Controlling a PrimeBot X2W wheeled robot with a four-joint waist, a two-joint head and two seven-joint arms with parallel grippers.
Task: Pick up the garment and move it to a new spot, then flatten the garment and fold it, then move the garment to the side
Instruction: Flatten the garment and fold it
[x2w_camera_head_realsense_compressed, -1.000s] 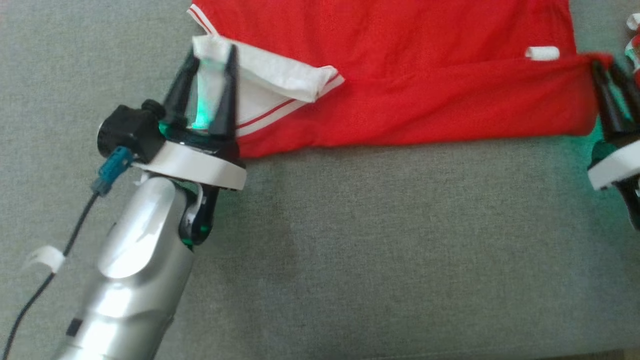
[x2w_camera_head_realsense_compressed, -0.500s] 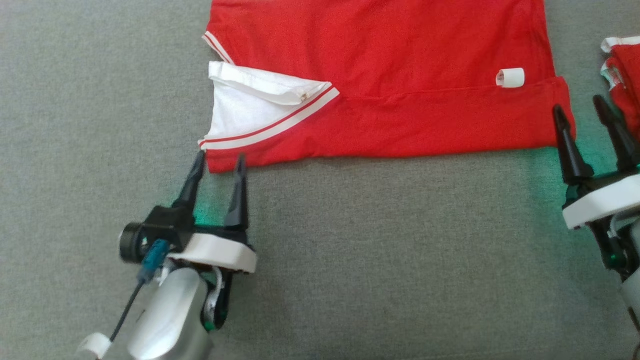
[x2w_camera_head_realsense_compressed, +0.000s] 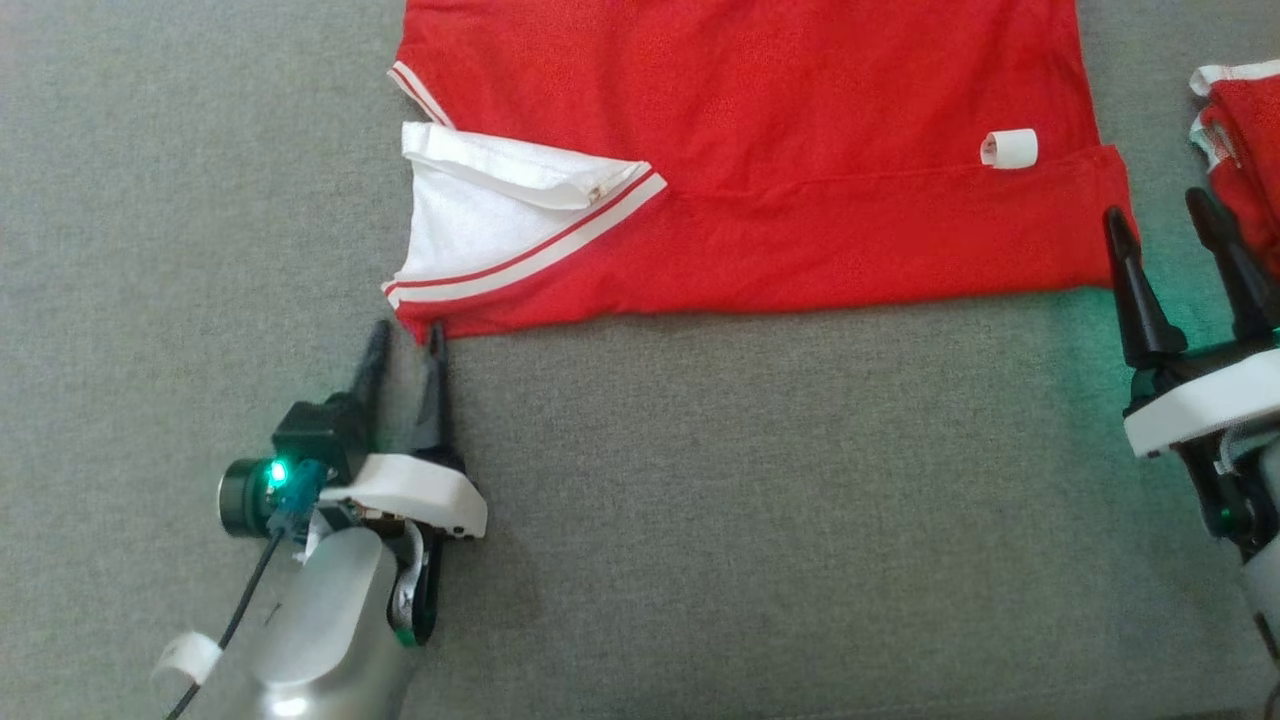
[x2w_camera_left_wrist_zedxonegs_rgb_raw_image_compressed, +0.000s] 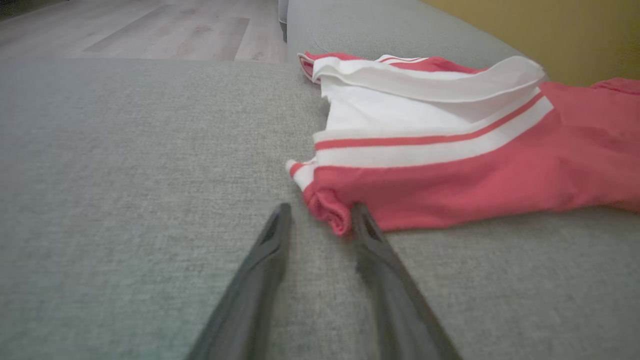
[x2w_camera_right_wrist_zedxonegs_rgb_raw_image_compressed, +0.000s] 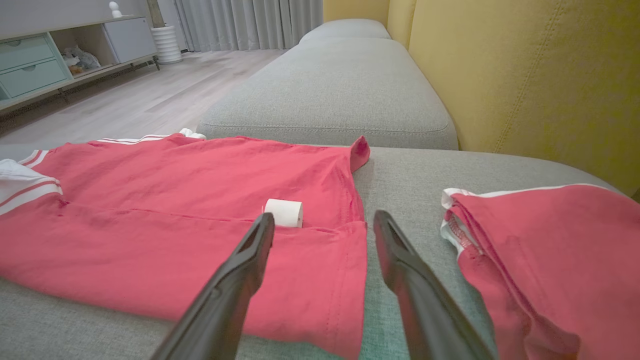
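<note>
A red garment (x2w_camera_head_realsense_compressed: 760, 150) with white, red-striped trim lies spread on the grey sofa cushion (x2w_camera_head_realsense_compressed: 700, 520), its near edge folded over itself. A white sleeve part (x2w_camera_head_realsense_compressed: 480, 215) lies on its left end, and a small white tag (x2w_camera_head_realsense_compressed: 1008, 148) stands near its right end. My left gripper (x2w_camera_head_realsense_compressed: 405, 335) is open on the cushion, its fingertips just at the garment's near-left corner (x2w_camera_left_wrist_zedxonegs_rgb_raw_image_compressed: 327, 212), nothing held. My right gripper (x2w_camera_head_realsense_compressed: 1160, 215) is open beside the garment's right edge (x2w_camera_right_wrist_zedxonegs_rgb_raw_image_compressed: 350, 280), its fingers (x2w_camera_right_wrist_zedxonegs_rgb_raw_image_compressed: 240, 265) straddling that edge.
A second red garment (x2w_camera_head_realsense_compressed: 1240, 150) with white trim lies bunched at the right, close to my right gripper. Yellow sofa backrest (x2w_camera_right_wrist_zedxonegs_rgb_raw_image_compressed: 525, 75) rises behind the cushion. Another grey cushion (x2w_camera_right_wrist_zedxonegs_rgb_raw_image_compressed: 330, 85) continues beyond, with wooden floor (x2w_camera_right_wrist_zedxonegs_rgb_raw_image_compressed: 150, 100) and a cabinet to the side.
The right gripper let go of the folded near edge and both grippers drew back toward me. The left gripper's fingers have come closer together near the garment's corner. The camera shifted slightly.
</note>
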